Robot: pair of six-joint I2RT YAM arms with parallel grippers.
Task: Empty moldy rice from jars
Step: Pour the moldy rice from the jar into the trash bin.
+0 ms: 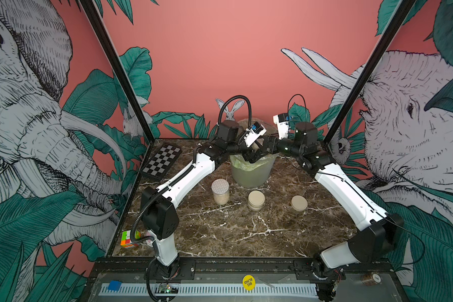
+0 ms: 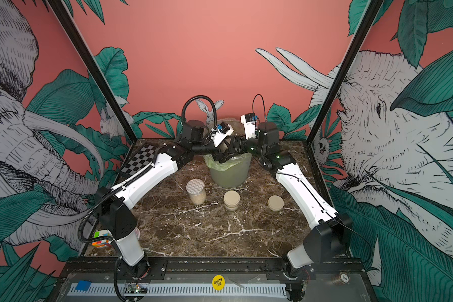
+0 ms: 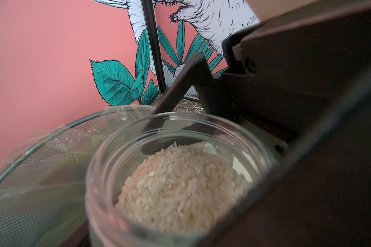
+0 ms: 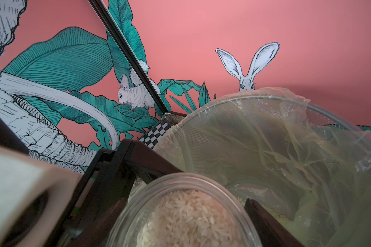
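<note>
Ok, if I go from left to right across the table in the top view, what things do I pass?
colourful cube → checkered board → tall dotted-lid jar → beige-lidded squat jar → second beige lid

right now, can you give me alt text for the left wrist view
An open clear jar partly filled with off-white rice fills the close foreground, with a mesh bin lined with a greenish plastic bag just beyond it. The right gripper's dark finger slants down behind the jar, against a pink wall painted with teal leaves.
</note>
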